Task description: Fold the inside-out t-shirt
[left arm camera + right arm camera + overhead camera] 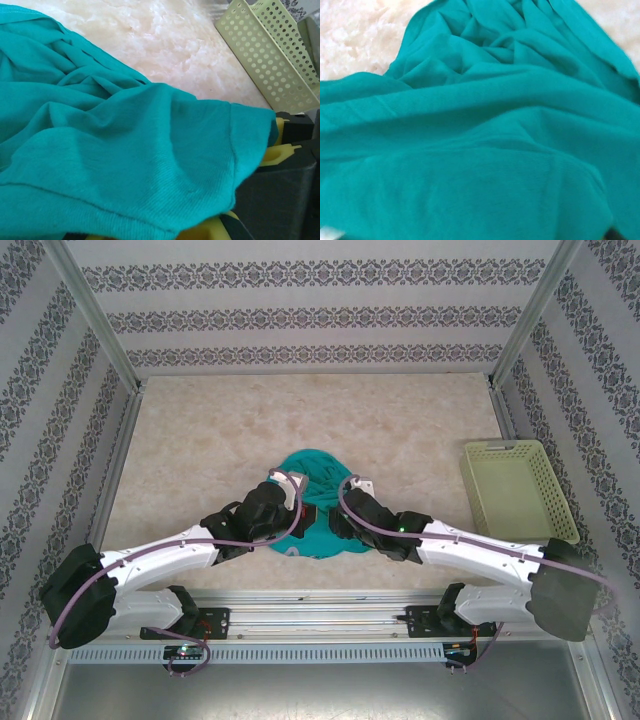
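Now clamping bunched shirt [316, 472] in closed left pincer [292, 508], equally near right pincer [345, 515]; can't tell that one's gap.

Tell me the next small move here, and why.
Probably draw both arms slowly apart to spread the cloth. The t-shirt lies crumpled in a heap between the left gripper and the right gripper, with cloth draped over the left jaws, so nothing looks flat enough to fold.

White arms [165, 562], black joints [75, 592], purple cables [190, 540]
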`<state>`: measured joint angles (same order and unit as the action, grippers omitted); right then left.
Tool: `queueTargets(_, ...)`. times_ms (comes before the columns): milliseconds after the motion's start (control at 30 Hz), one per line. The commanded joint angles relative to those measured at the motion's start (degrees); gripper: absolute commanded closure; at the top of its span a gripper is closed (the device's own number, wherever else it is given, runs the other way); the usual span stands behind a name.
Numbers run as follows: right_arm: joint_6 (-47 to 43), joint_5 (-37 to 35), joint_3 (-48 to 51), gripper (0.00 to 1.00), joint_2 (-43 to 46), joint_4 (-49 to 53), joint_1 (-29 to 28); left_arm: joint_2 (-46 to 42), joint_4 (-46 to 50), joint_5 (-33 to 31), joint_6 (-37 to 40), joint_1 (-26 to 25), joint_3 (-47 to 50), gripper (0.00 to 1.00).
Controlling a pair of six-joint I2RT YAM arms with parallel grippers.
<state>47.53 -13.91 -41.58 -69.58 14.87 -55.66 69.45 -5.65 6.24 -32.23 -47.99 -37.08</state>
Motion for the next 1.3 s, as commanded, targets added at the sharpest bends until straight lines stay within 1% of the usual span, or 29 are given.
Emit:
queueTargets(0,-0.6,-0.2,-2.0,0.87,1.8,0.5,-0.4,-0.2,1.9,-3.6,-0.6,0.5,-2.5,1.0)
queueTargets(67,-1.9,2.0,-1.8,0.96,4.0,0.5,-0.4,0.5,3.7,-5.0,-1.0,2.0,-3.0,1.0)
queueTargets(133,-3.5,5.6,-1.5,1.0,6.1,0.1,-0.5,2.1,5.2,-4.9,-1.8,4.6,-3.8,1.0)
queueTargets(233,-5.0,11.1,-0.4,1.0,9.6,-1.4,-0.4,7.5,10.1,-4.8,-2.0,8.5,-7.4,1.0)
queueTargets(333,-5.8,15.0,1.0,1.0,13.5,-3.9,-0.3,15.3,16.6,-5.4,-1.9,10.7,-12.6,1.0)
queueTargets(467,-4.7,17.7,4.1,1.0,17.9,-10.0,0.5,21.9,18.1,-0.7,-1.0,11.0,-15.8,0.99)
queueTargets(500,-4.4,17.9,4.5,1.0,18.4,-10.7,0.9,22.0,17.5,0.2,-0.7,10.8,-15.7,0.98)
queueTargets(533,-4.1,17.9,5.0,1.0,19.0,-11.4,1.4,21.3,16.9,0.2,-0.3,10.2,-15.2,0.94)
queueTargets(600,-3.1,18.3,6.0,1.0,20.0,-13.5,2.7,18.3,15.9,-1.8,1.2,8.4,-13.5,0.84)
queueTargets(667,-1.8,20.4,7.4,1.0,21.1,-17.1,4.3,14.5,15.7,-4.1,3.3,6.1,-11.7,0.76)
queueTargets(733,-0.7,22.2,8.0,1.0,21.9,-19.6,5.7,11.9,15.5,-4.6,4.0,5.1,-9.8,0.72)
queueTargets(867,-0.8,22.3,7.8,1.0,22.7,-20.1,6.3,9.5,12.2,-3.0,3.7,4.0,-5.0,0.66)
queueTargets(933,-0.4,22.3,8.0,1.0,22.8,-19.9,6.6,10.9,12.1,-4.0,2.8,4.0,-4.1,0.65)
queueTargets(1033,0.5,21.7,8.9,1.0,23.1,-19.4,6.9,15.1,15.4,-7.2,1.6,4.0,-5.7,0.66)
queueTargets(1100,0.7,19.7,9.1,0.99,23.6,-16.2,7.2,16.3,15.2,-6.2,1.6,4.0,-6.5,0.66)
queueTargets(1200,1.1,12.5,8.9,0.88,24.8,-3.8,8.1,15.0,11.9,-3.9,0.7,3.5,-5.9,0.66)
queueTargets(1267,0.4,8.3,10.2,0.79,26.6,2.6,9.0,15.1,10.4,-2.2,0.7,2.5,-6.5,0.68)
